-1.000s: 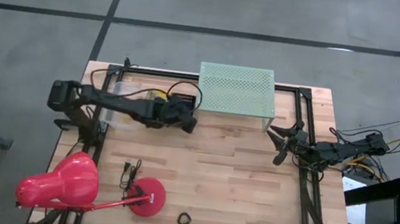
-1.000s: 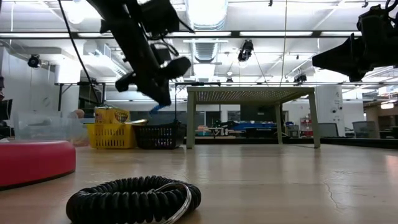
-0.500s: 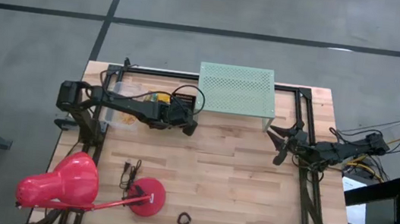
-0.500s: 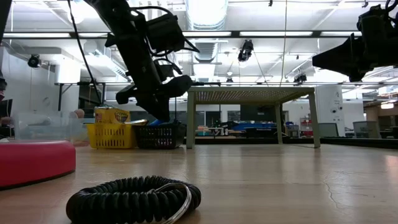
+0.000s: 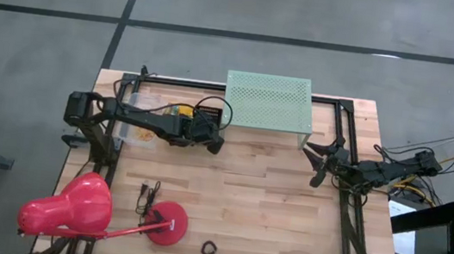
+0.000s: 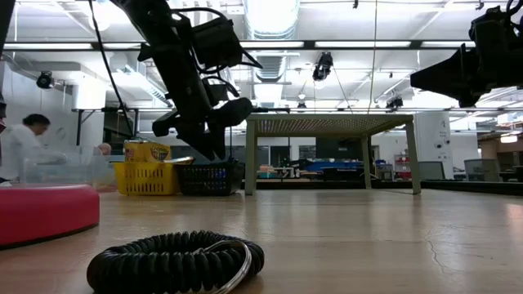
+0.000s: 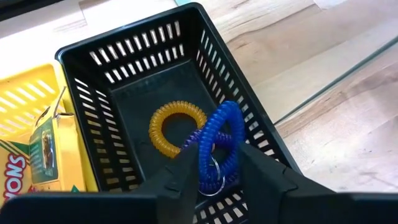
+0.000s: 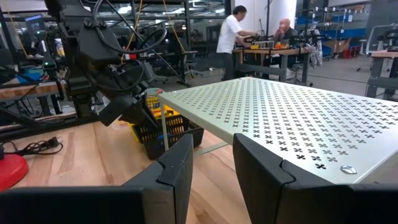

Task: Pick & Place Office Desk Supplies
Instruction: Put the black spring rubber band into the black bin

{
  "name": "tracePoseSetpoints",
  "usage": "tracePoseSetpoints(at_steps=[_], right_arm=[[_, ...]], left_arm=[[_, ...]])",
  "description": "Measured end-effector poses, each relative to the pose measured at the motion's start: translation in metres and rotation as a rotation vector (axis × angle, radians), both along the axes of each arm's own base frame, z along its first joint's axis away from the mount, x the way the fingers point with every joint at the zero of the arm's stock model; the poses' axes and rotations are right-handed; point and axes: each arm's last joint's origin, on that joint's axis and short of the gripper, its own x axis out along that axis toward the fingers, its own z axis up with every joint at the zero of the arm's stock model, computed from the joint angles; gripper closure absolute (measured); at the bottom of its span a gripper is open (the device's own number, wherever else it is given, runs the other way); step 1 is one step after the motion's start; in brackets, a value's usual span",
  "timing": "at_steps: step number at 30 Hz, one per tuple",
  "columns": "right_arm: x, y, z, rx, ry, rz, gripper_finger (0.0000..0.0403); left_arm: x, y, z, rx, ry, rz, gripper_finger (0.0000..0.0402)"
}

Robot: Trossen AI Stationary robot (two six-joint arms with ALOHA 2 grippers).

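Note:
My left gripper (image 7: 219, 163) hangs over the black basket (image 7: 124, 81) at the table's far left, its fingers apart. A blue ring loop (image 7: 217, 140) stands upright between them. Its lower end reaches down among an orange ring loop (image 7: 177, 127) and a purple one (image 7: 191, 143) on the basket floor. A crayon box (image 7: 37, 155) sits in the yellow basket (image 7: 25, 102) beside it. A black ring loop (image 6: 176, 261) lies on the table near the front edge. My right gripper (image 5: 318, 160) waits open at the right, by the shelf's corner. My left gripper comes slanting down from above, with one finger (image 7: 186, 177) on either side of the blue ring loop's coil (image 7: 208, 158). Whether the fingers touch it I cannot tell. The loop stands upright, its lower end inside the basket.
The mint-green perforated shelf (image 5: 267, 102) stands at the far edge, right of the baskets. A pink desk lamp (image 5: 69, 207) lies at the near left, its cable (image 5: 147, 195) beside it. A clear container (image 5: 137, 116) stands left of the baskets. Bare wood spans the middle.
My left gripper has come down toward the black basket, bringing the blue ring loop down into it.

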Motion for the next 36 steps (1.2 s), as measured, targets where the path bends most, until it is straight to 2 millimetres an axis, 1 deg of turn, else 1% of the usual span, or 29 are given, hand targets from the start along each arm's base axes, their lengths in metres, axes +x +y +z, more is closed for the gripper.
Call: tracePoseSetpoints(at_steps=[7,10,12,15,18,20,23,28,32,36], right_arm=[[0.0,0.0,0.0,0.0,0.0,0.0,0.0289],[0.0,0.0,0.0,0.0,0.0,0.0,0.0289],[0.0,0.0,0.0,0.0,0.0,0.0,0.0289],[0.0,0.0,0.0,0.0,0.0,0.0,0.0289],[0.0,0.0,0.0,0.0,0.0,0.0,0.0289],[0.0,0.0,0.0,0.0,0.0,0.0,0.0289],[0.0,0.0,0.0,0.0,0.0,-0.001,0.0289],[0.0,0.0,0.0,0.0,-0.001,-0.001,0.0289],[0.0,0.0,0.0,0.0,0.0,-0.001,0.0289],[0.0,0.0,0.0,0.0,0.0,-0.001,0.0289]], left_arm=[[0.0,-0.001,0.0,-0.027,-0.001,-0.021,0.0276],[-0.001,-0.005,0.005,-0.038,0.021,-0.105,0.0276],[-0.003,-0.011,0.014,-0.034,0.011,-0.164,0.0277],[-0.009,-0.023,0.032,-0.023,-0.027,-0.208,0.0277],[-0.018,-0.035,0.056,-0.005,-0.105,-0.243,0.0277],[-0.023,-0.046,0.071,0.015,-0.172,-0.258,0.0277],[-0.03,-0.07,0.088,0.054,-0.249,-0.304,0.0276],[-0.038,-0.114,0.103,0.093,-0.323,-0.457,0.0276],[-0.04,-0.146,0.107,0.11,-0.323,-0.605,0.0275],[-0.041,-0.169,0.098,0.071,-0.292,-0.709,0.0275]])
